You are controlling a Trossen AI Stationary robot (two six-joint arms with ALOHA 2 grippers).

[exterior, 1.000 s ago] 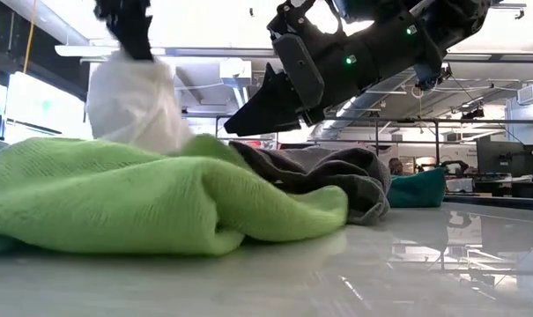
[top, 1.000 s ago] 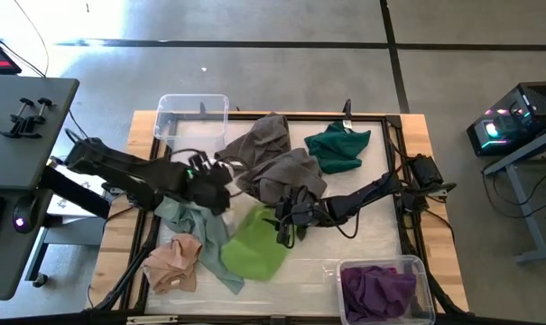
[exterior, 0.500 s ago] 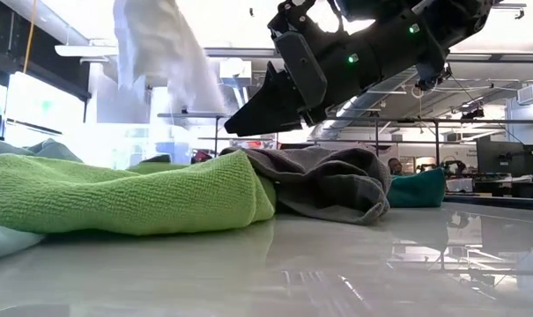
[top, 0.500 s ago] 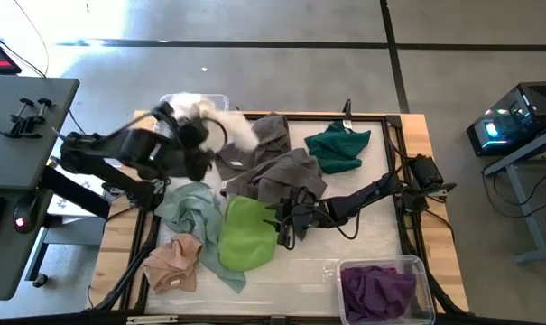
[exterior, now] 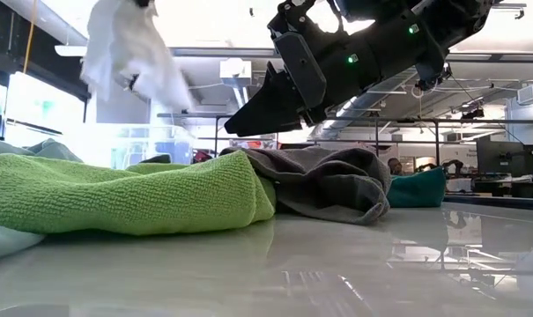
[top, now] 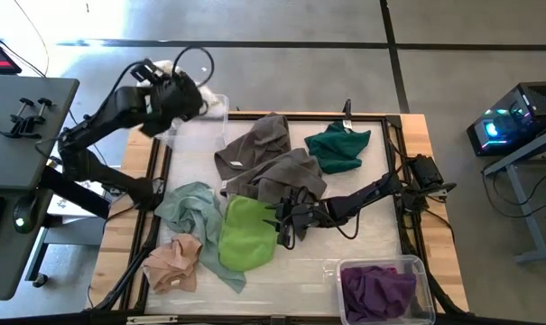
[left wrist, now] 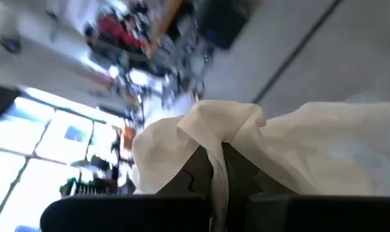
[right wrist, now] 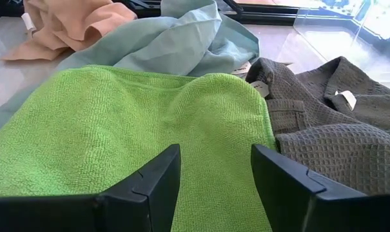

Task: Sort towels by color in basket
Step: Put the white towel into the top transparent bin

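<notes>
My left gripper is raised over the table's far-left corner, shut on the white towel, which hangs high in the low view. My right gripper hovers open just above the lime green towel, its fingers either side, touching nothing. Two grey towels lie mid-table, the nearer one partly under the lime green towel. The pale mint towel, peach towel and dark teal towel lie on the table. The purple towel sits in a clear bin. No magenta towel shows. My left gripper pinches a bunched fold of the white towel between its two fingers. The towel is lifted clear of the table. It drapes over and around the fingertips and hangs loose below them.
An empty clear bin stands at the far-left corner, under the white towel. A second clear bin sits at the near-right corner. A black frame runs along the table's right side. Bare tabletop lies on the near side, right of the lime green towel.
My left gripper has lifted the white towel out of the pile and swung it up and toward the far-left corner, over the clear bin. The lime green towel, pulled up with it at first, has dropped back flatter and narrower. My right gripper has kept still.
</notes>
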